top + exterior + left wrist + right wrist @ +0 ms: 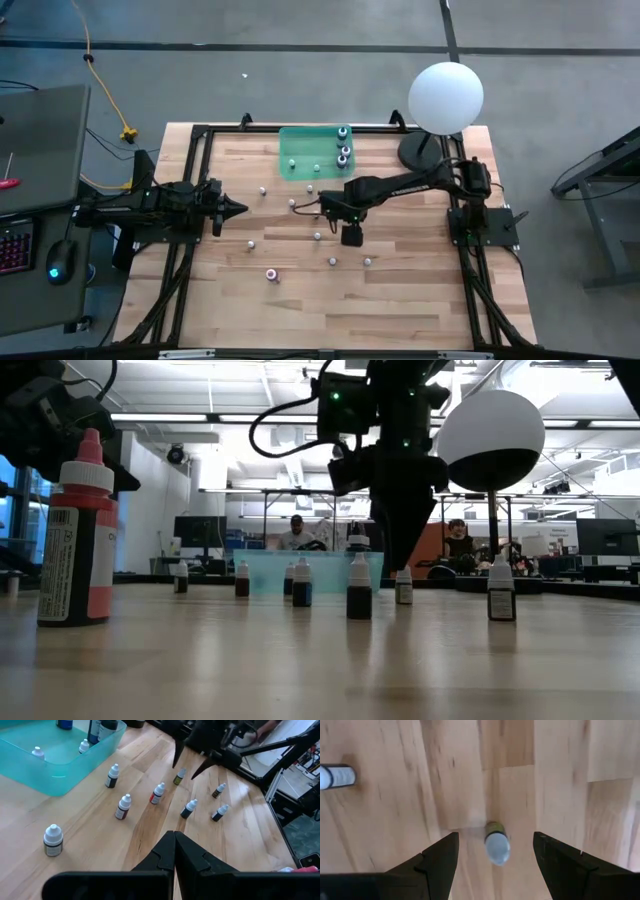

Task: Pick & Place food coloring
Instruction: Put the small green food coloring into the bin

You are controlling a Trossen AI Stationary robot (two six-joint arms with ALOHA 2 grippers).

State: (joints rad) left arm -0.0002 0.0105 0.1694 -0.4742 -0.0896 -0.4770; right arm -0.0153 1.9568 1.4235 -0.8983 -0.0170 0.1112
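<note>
Several small food coloring bottles with whitish caps stand upright on their bases on the wooden table [420, 300]; more stand in the green tray [300, 150]. My right gripper [495, 839] is open and points down above one yellow-labelled bottle [496, 846], with a finger on either side and no contact. The left wrist view shows the same gripper [188, 766] above that bottle [180, 776]. The arm hides the bottle in the high view. My left gripper [238, 209] waits shut at the table's left, touching nothing.
A white globe lamp [446, 97] stands at the far right corner. A larger pink bottle [271, 274] stands near the front edge. Loose bottles [123, 806] lie between the two arms. People sit in the room beyond the table [296, 532].
</note>
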